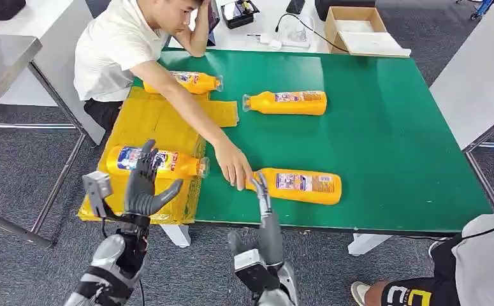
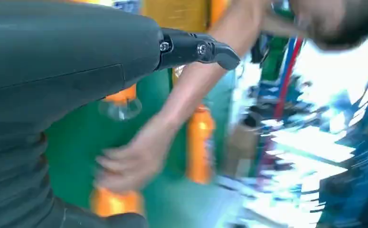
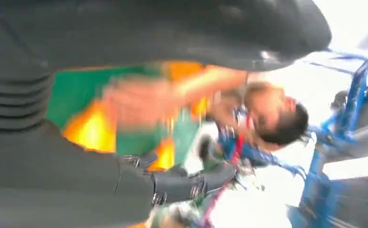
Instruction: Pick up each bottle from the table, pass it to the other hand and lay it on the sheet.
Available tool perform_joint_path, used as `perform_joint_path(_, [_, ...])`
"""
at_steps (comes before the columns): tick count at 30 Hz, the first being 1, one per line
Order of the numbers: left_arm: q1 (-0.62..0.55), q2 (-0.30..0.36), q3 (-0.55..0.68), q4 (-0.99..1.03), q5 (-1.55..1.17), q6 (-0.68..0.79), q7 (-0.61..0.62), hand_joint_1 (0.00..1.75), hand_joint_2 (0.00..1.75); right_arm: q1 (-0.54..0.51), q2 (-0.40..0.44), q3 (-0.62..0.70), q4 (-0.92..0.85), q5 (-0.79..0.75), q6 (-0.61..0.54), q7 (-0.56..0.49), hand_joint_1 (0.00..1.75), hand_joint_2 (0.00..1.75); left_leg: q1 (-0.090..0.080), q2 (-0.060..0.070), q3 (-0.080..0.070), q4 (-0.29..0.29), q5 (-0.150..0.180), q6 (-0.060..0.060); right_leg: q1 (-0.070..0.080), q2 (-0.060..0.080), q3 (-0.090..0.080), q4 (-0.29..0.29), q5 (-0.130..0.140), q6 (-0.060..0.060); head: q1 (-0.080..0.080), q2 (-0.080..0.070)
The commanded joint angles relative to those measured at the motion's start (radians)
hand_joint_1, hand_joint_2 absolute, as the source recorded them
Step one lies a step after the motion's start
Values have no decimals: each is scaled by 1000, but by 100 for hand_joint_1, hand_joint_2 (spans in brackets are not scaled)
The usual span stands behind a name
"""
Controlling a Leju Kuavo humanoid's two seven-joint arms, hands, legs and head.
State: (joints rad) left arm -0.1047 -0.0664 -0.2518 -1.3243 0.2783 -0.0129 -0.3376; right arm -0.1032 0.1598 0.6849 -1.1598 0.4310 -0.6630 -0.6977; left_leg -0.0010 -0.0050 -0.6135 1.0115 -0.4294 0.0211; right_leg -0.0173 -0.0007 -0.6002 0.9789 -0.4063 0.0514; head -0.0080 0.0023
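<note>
I count two bottles on the yellow sheet [image 1: 148,118], two left on the green surface [image 1: 391,127]. My right robot hand [image 1: 261,191] reaches, fingers apart, at the near bottle [image 1: 305,185], where a person's hand [image 1: 233,167] rests; my left robot hand [image 1: 145,185] hovers spread, empty.

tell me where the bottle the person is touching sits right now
In the head view, that bottle lies on the green table near its front edge, right of the yellow sheet, with the right hand at its neck.

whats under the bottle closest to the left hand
The bottle lies on the yellow sheet, which rests on the green table. The left hand covers part of its near side.
</note>
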Motion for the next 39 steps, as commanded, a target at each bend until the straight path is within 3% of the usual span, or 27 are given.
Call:
perform_joint_path(1, [164,-24,21,-276,68,33,7,0,175,83,-33,-487,-99,362,-35,5,0,175,0,-2,3,0,-1,0,0,-2,4,0,-1,-1,0,0])
perform_joint_path(3, [177,-18,0,-286,58,28,5,0,175,87,-12,-569,-95,524,-35,24,0,175,0,-2,3,0,-2,-1,1,-2,5,0,-2,-2,0,0])
perform_joint_path(7, [178,3,-66,-238,-101,47,-5,0,175,4,-61,-655,44,832,-35,193,0,175,0,0,6,-1,-2,-1,1,-1,6,-1,-1,-2,-1,0])
perform_joint_path(10, [172,-4,-77,-209,-159,55,-15,0,175,-119,-160,-571,222,880,-35,363,0,175,0,0,6,-2,0,0,0,0,6,-3,1,-1,0,0])
perform_joint_path(14, [172,-7,-82,-217,-193,57,-25,0,175,-254,-238,-480,415,833,-3,474,0,175,-1,3,4,-1,0,1,0,2,5,-2,2,0,0,0])
perform_joint_path(23, [142,-8,-102,-193,-210,34,-27,0,175,-391,-257,-456,629,766,94,502,0,175,-1,2,7,-1,0,1,-1,1,7,-1,1,0,-1,0])
perform_joint_path(34, [124,-6,-113,-182,-212,29,-23,0,175,-410,-233,-455,663,746,112,488,0,175,-1,1,8,0,-1,0,0,1,8,0,0,-1,-1,0])
perform_joint_path(39, [102,-5,-127,-165,-213,25,-21,0,175,-425,-194,-435,703,718,136,433,0,175,-2,1,5,-1,0,1,-1,1,6,-1,2,0,-1,0])
